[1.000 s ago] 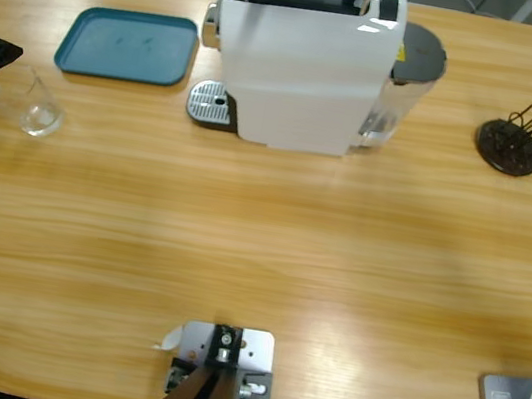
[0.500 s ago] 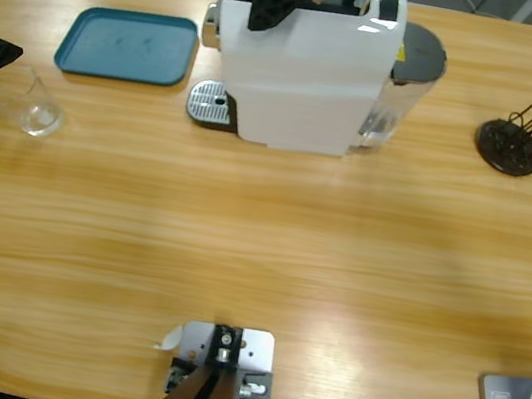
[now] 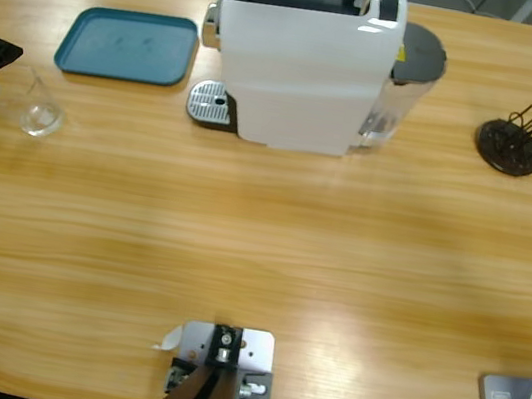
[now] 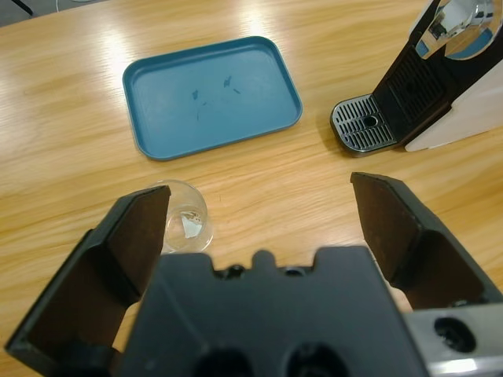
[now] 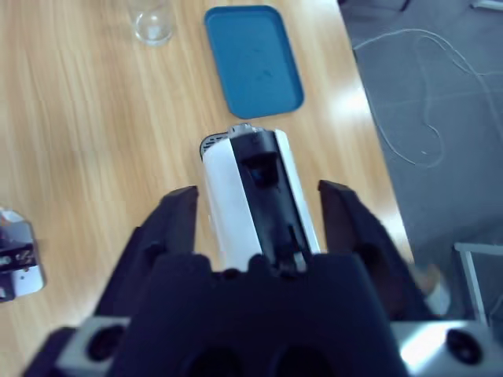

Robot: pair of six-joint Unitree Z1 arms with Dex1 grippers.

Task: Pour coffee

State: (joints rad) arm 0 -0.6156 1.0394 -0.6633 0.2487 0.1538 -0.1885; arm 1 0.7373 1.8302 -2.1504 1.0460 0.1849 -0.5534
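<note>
You have the white coffee machine (image 3: 303, 64) standing at the upper middle of the high view, on the wooden bench (image 3: 258, 249). Its metal drip tray (image 3: 210, 103) juts out at its lower left, with nothing on it. To the left of the machine, in the upper left of the frame, lies the flat blue tray (image 3: 129, 44). Below and left of that tray stands the clear glass cup (image 3: 35, 109), upright and well apart from the drip tray.

Your left gripper (image 4: 271, 228) shows in the high view only as a black tip at the left edge, just above the cup. In the left wrist view its jaws stand wide apart with nothing between them. The glass cup (image 4: 182, 228) sits just inside the left-hand jaw at the lower left of that frame, the blue tray (image 4: 212, 94) above it, and the drip tray (image 4: 363, 133) with the machine's front at the upper right.

Your right gripper (image 5: 258, 208) is out of the high view. In the right wrist view it looks down from above on the coffee machine (image 5: 255, 188), its jaws spread open and holding nothing, one on either side of the machine's top in the frame. The blue tray (image 5: 253, 59) and the glass cup (image 5: 153, 23) show at the top of that frame.

At the right edge of the high view stands a dark round stand (image 3: 509, 147) with thin rods slanting up from it.
</note>
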